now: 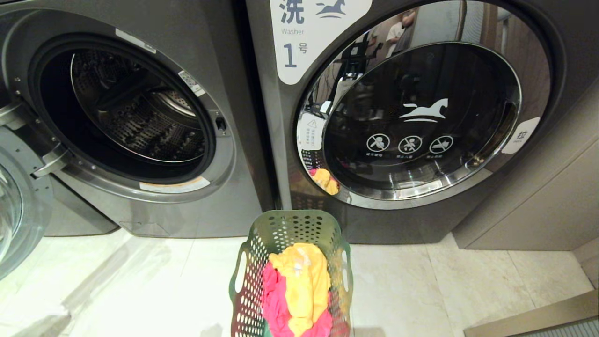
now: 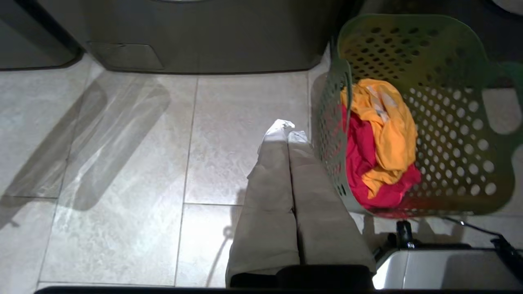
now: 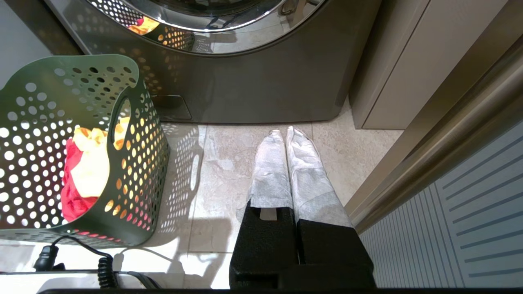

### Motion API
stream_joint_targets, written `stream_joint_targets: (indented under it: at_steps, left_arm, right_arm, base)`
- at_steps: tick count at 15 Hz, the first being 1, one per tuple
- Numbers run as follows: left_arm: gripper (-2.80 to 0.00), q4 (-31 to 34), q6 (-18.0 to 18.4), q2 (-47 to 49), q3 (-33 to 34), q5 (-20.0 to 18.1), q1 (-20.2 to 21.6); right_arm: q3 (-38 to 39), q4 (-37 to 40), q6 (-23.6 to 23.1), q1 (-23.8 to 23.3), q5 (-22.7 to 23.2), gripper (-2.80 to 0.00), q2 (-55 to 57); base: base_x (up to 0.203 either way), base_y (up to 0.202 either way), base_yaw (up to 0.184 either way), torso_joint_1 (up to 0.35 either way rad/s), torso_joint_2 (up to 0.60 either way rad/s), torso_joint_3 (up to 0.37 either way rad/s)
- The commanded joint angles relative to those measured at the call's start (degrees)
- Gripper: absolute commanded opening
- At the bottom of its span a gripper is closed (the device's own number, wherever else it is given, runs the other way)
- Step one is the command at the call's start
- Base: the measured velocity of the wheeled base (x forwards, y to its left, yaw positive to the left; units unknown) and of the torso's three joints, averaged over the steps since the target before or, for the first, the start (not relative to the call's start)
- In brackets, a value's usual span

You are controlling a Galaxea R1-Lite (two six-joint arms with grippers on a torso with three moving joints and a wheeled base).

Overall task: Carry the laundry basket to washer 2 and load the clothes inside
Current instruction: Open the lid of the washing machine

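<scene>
The green laundry basket [image 1: 281, 234] stands on the floor tiles in front of the gap between two dark grey washers. In it lie the clothes: a yellow garment [image 1: 299, 281] on top of a pink-red one [image 1: 273, 299]. The left machine [image 1: 234, 154] has its door swung open and its drum [image 1: 140, 107] empty; I take it as washer 2, though its label is out of view. My left gripper [image 2: 288, 130] hangs shut and empty just outside the basket's wall [image 2: 449, 122]. On the basket's [image 3: 41, 122] other side my right gripper [image 3: 284, 132] is shut and empty over the floor. Only the left gripper shows in the head view.
The washer labelled 1 [image 1: 421, 117] stands at the right with its door shut. The left machine's open door [image 1: 14, 206] juts out at the far left. A beige cabinet [image 1: 538, 201] and a door frame [image 3: 429, 143] close off the right side. My white base [image 2: 449, 269] sits behind the basket.
</scene>
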Motion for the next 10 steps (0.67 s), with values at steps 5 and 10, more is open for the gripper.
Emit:
stream_joint_targets:
  at_steps: [5, 10]
  left_arm:
    - [-2.80, 10.6, 0.9, -25.6, 6.0, -3.1, -0.2]
    - [-2.80, 14.5, 1.4, -35.4, 6.4, 1.0, -0.2]
  right_arm:
    - [0.0, 0.0, 0.0, 0.0, 0.0, -2.80, 0.0]
    - [0.0, 0.0, 0.0, 0.0, 0.0, -2.80, 0.0]
  base:
    - [0.000, 0.000, 0.000, 0.000, 0.00, 0.000]
    - [0.000, 0.000, 0.000, 0.000, 0.00, 0.000]
